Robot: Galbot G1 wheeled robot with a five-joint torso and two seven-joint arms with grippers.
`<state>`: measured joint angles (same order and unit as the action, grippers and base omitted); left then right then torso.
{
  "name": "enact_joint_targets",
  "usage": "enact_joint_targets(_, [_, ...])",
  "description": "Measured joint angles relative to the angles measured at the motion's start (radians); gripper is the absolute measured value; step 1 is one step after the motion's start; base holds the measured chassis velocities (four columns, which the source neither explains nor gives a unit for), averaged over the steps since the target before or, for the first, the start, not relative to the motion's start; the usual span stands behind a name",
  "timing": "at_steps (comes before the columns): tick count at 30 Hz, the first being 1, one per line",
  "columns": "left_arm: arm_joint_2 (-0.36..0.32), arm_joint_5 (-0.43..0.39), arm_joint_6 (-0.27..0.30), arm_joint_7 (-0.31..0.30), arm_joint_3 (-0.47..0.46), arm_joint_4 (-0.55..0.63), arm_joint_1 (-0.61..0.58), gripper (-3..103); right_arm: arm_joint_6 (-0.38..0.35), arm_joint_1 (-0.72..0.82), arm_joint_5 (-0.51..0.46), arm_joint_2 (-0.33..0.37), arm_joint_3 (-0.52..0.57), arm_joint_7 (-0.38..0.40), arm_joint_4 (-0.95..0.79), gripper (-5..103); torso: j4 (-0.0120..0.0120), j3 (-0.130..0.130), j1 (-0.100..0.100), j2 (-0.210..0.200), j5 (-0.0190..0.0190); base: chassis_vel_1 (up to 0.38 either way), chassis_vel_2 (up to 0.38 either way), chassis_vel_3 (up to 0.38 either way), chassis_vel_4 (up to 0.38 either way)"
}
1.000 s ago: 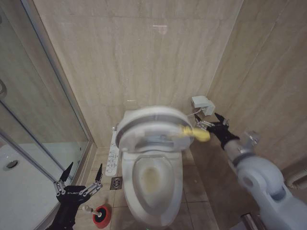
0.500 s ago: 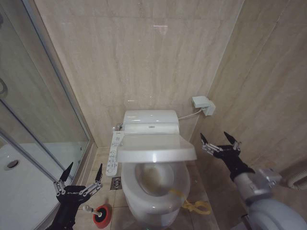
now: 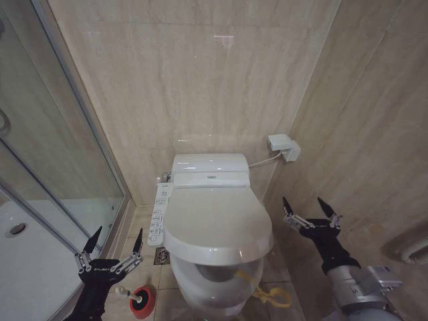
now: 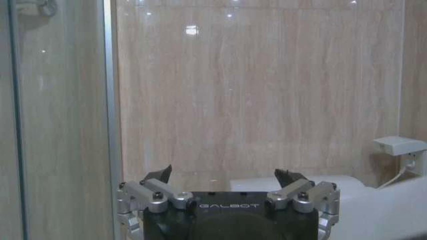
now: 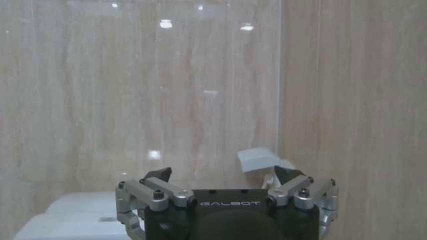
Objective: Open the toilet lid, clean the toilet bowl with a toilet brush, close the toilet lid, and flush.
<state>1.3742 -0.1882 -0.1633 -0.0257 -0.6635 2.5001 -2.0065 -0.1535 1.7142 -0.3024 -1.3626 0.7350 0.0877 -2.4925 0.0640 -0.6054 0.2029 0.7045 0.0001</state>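
The lid [image 3: 217, 224] is lowered over the bowl [image 3: 200, 287]. Beside the bowl, the left hand [image 3: 112, 246] and right hand [image 3: 310, 211] are held released, empty.

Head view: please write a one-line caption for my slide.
Toilet lid lowered over the bowl, yellow strap hanging in front; both open grippers, left and right, flank the toilet.
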Motion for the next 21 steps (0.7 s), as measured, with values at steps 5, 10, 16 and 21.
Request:
enact_joint_targets(5, [0.0, 0.0, 0.0, 0.0, 0.0, 0.0, 0.0, 100, -0.023, 0.012, -0.024, -0.017, -0.002, 0.003, -0.007, 100, 0.0001, 0.0, 0.0, 0.0, 0.0, 0.0, 0.0, 0.0, 0.0])
enact_joint_targets(10, [0.0, 0.0, 0.0, 0.0, 0.0, 0.0, 0.0, 100, -0.022, 0.023, -0.028, -0.032, -0.006, 0.002, -0.007, 100, 0.0001, 0.0, 0.0, 0.0, -0.0001, 0.0, 0.0, 0.0, 0.0])
enact_joint_targets(16, [0.0, 0.0, 0.0, 0.0, 0.0, 0.0, 0.0, 100, -0.002, 0.036, -0.059, -0.043, -0.006, 0.001, -0.007, 100, 0.0001, 0.0, 0.0, 0.0, -0.0001, 0.0, 0.0, 0.0, 0.0])
enact_joint_targets(21, [0.0, 0.0, 0.0, 0.0, 0.0, 0.0, 0.0, 100, 0.009, 0.04, -0.063, -0.049, -0.005, 0.001, -0.008, 100, 0.0001, 0.0, 0.0, 0.0, -0.0001, 0.0, 0.0, 0.0, 0.0])
